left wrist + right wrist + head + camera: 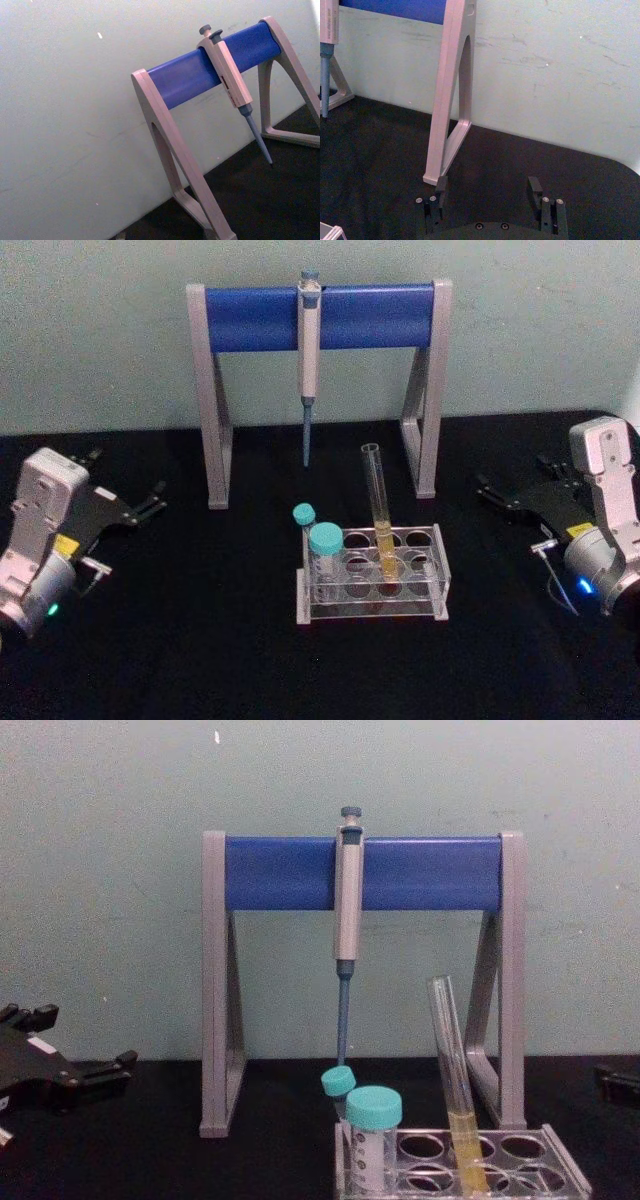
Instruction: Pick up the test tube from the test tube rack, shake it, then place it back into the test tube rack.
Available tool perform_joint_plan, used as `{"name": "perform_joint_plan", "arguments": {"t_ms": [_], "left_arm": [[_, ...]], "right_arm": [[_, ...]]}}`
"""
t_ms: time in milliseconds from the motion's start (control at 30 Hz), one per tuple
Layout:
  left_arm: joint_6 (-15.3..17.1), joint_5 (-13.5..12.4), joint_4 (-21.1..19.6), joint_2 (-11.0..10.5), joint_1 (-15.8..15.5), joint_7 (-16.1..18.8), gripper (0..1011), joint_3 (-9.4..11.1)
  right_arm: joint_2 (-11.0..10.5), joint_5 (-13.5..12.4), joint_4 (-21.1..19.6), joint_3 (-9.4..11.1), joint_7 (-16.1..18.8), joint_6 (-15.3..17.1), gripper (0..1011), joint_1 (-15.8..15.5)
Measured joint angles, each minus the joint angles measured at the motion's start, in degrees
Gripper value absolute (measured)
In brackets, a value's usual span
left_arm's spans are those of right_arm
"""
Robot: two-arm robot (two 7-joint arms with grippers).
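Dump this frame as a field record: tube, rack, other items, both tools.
tube: in the rack, leaning, yellow liquid at the bottom, uncapped
rack: on the table, centre, in front of the stand
capped tubes: two, teal caps, at the rack's left end
pipette: hanging on the stand
left tool: open, empty, resting at the left, clear of the rack
right tool: open, empty, resting at the right
task state: pick not yet done

Left claw [150,508] and right claw [488,490]: black fingers on black mounts, yellow labels, light-grey wrist housings, thin cables, silver screws; green and blue indicator lights.
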State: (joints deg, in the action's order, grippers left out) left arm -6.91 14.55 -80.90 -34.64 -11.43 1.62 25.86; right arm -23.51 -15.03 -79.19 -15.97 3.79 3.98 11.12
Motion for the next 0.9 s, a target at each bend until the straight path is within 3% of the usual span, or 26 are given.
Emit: {"name": "perform_joint_plan", "arguments": {"t_ms": [900], "left_arm": [[0.0, 0.0, 0.0, 0.0, 0.0, 0.0, 1001, 0.0]], "right_arm": [[0.0, 0.0, 0.0, 0.0, 0.0, 0.0, 1000, 0.0]]}}
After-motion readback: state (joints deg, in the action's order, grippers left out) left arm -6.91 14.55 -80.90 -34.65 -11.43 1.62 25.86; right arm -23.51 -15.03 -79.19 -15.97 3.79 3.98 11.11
